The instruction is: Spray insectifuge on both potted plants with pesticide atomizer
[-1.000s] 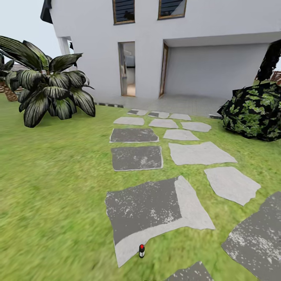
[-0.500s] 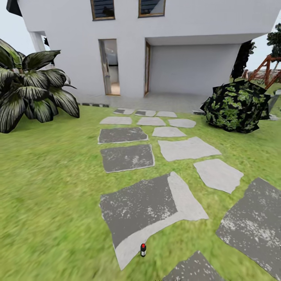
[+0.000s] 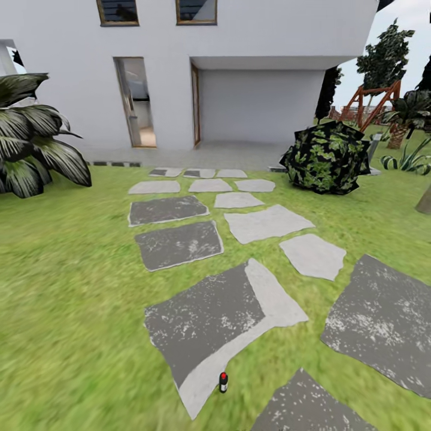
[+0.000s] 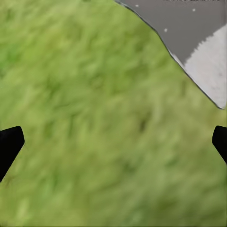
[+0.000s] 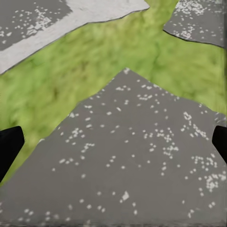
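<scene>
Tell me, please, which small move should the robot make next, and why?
Probably keep turning to the right, swinging round the small bottle, which stands upright at the edge of the big stepping stone. The left gripper and the right gripper are open and hold nothing, so the bottle comes first.

The robot's body shows as 2 black fingertips per wrist view. The left gripper (image 4: 113, 146) has plain matte black tips (image 4: 9, 144), wedge-shaped, without markings. The right gripper (image 5: 113, 146) has the same black, tapering tips (image 5: 9, 146), unmarked.
</scene>
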